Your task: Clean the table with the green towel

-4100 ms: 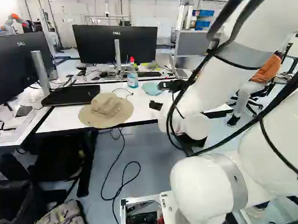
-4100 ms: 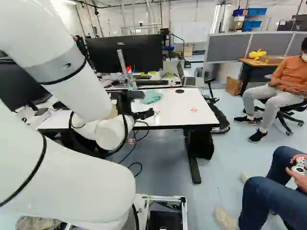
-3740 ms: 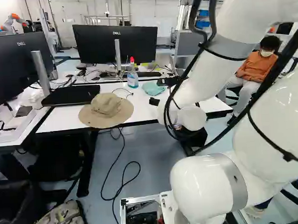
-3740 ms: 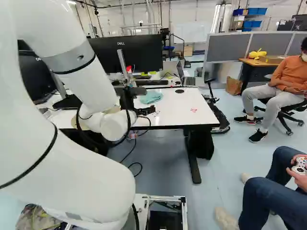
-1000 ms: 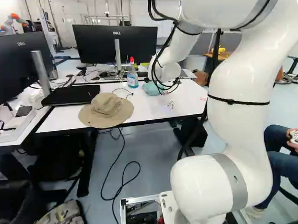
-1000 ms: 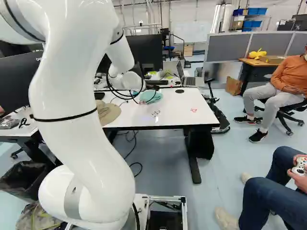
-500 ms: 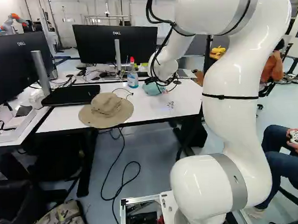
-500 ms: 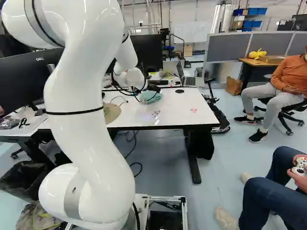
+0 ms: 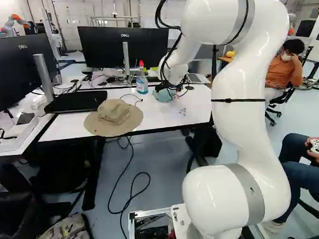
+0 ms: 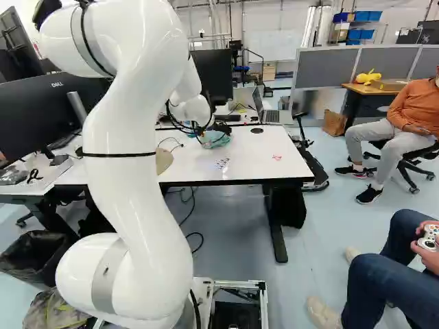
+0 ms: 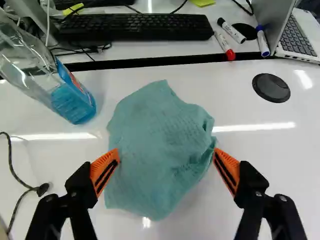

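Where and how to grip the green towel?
Probably best from above, closing across its middle: the green towel lies low and loosely rumpled on the white desk, so it should bunch between the orange pads. The open gripper spans it, one finger at each side.

The wrist view cuts off the table (image 11: 300,170) (laptop (image 11: 298,39) and bottle (image 11: 72,102) too).

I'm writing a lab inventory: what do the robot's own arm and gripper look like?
The arm is glossy white with rounded joints, grey bands, thin black straps and black cables looping off its upper part. The gripper is black; its two fingers carry ribbed orange pads with black stripes.
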Tool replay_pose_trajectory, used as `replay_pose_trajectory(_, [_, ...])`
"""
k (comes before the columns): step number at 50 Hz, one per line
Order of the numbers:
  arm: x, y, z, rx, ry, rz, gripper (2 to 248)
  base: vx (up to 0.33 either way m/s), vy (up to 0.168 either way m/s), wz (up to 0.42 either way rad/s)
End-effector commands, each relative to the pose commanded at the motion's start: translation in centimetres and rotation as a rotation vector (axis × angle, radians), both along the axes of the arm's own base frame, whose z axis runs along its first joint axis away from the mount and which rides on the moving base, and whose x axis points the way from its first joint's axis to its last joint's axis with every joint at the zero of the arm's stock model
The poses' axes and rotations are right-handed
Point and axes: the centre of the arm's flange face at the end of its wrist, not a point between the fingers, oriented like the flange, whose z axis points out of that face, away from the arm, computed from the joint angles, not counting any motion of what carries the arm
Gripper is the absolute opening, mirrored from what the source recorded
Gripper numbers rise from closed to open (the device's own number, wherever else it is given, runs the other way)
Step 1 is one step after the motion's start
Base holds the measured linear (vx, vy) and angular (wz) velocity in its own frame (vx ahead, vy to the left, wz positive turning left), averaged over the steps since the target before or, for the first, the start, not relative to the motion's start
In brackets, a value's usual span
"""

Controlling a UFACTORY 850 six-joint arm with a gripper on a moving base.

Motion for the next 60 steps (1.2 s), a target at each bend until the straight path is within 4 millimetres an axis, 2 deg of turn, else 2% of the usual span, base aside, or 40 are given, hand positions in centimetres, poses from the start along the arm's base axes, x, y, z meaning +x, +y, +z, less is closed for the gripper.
replay_pose_trajectory(23, [3.6,-0.6,-1.0,0.002,0.060,-0.007,247,0.000,0.000,0.000])
replay_pose_trajectory(42, [3.6,-0.6,-1.0,0.002,0.059,-0.007,245,0.000,0.000,0.000])
replay_pose_trajectory(43, [3.6,-0.6,-1.0,0.002,0.059,-0.007,211,0.000,0.000,0.000])
replay_pose_trajectory(47, [3.6,-0.6,-1.0,0.002,0.059,-0.007,211,0.000,0.000,0.000])
replay_pose_trajectory(48, [3.6,-0.6,-1.0,0.002,0.059,-0.007,173,0.000,0.000,0.000])
replay_pose_trajectory(53, [3.6,-0.6,-1.0,0.002,0.059,-0.007,173,0.000,0.000,0.000])
replay_pose_trajectory(54, [3.6,-0.6,-1.0,0.002,0.059,-0.007,139,0.000,0.000,0.000])
replay_pose_trajectory(58, [3.6,-0.6,-1.0,0.002,0.059,-0.007,139,0.000,0.000,0.000])
replay_pose_trajectory(59, [3.6,-0.6,-1.0,0.002,0.059,-0.007,107,0.000,0.000,0.000])
replay_pose_trajectory(60, [3.6,-0.6,-1.0,0.002,0.059,-0.007,107,0.000,0.000,0.000])
